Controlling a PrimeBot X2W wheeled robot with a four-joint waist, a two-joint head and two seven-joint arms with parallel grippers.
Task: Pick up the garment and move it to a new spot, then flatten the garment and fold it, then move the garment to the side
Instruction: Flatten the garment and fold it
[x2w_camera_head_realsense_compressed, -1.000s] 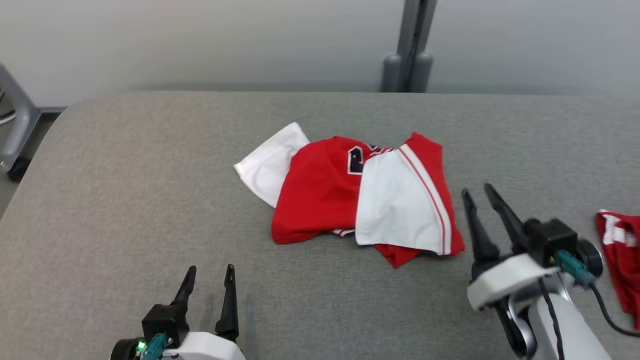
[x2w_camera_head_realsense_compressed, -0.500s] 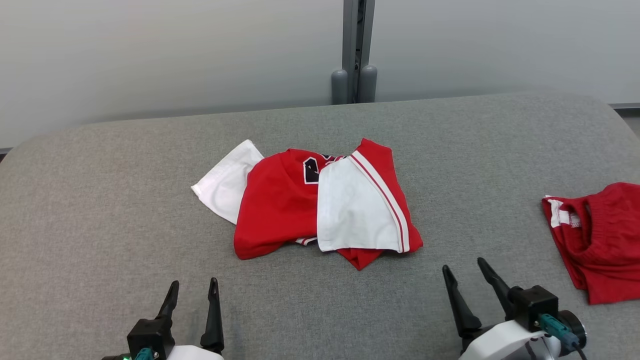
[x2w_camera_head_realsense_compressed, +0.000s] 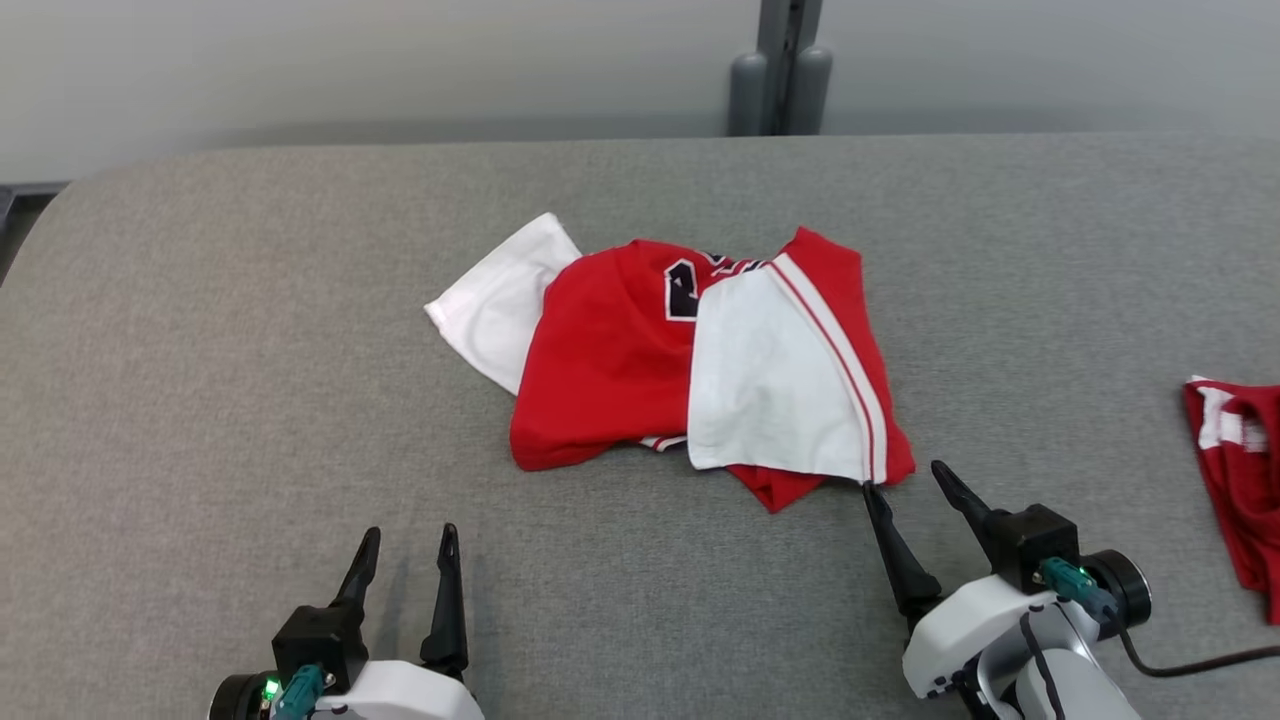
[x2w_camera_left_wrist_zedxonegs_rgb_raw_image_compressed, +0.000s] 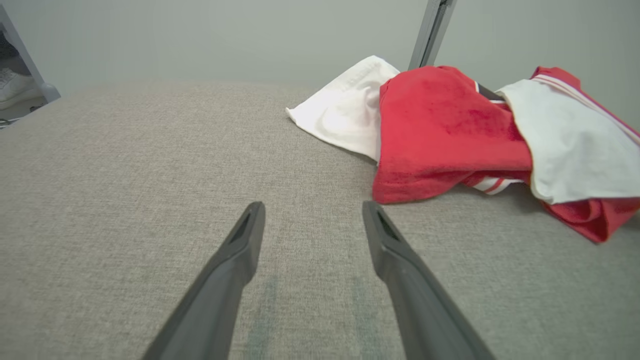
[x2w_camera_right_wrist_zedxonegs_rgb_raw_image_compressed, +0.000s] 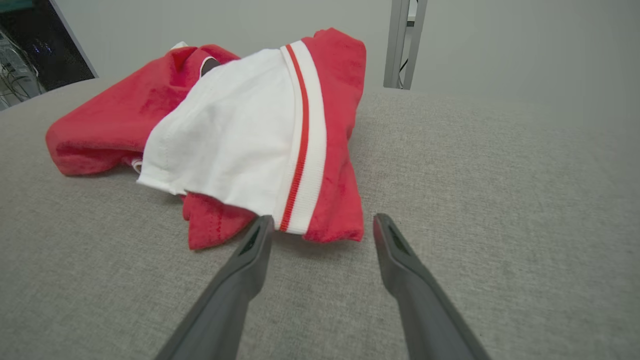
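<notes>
The garment (x2w_camera_head_realsense_compressed: 620, 350), a red T-shirt with white sleeves and a dark chest print, lies crumpled in a heap in the middle of the grey table (x2w_camera_head_realsense_compressed: 250, 330). One white sleeve with red stripe trim drapes over its near right side (x2w_camera_right_wrist_zedxonegs_rgb_raw_image_compressed: 240, 145). My right gripper (x2w_camera_head_realsense_compressed: 903, 480) is open just short of the garment's near right corner, touching nothing. In the right wrist view that corner lies just beyond my open right gripper (x2w_camera_right_wrist_zedxonegs_rgb_raw_image_compressed: 320, 222). My left gripper (x2w_camera_head_realsense_compressed: 408, 538) is open over bare table near the front left, well short of the garment (x2w_camera_left_wrist_zedxonegs_rgb_raw_image_compressed: 440, 135).
A smaller red top with white edging (x2w_camera_head_realsense_compressed: 1240, 470) lies at the table's right edge. A grey post (x2w_camera_head_realsense_compressed: 780, 65) stands behind the table against the pale wall. Bare grey surface stretches to the left and in front of the heap.
The head camera has swung, so the whole picture shifted. My right gripper now stands close to the garment's near right corner with its fingers spread. The left gripper stays open.
</notes>
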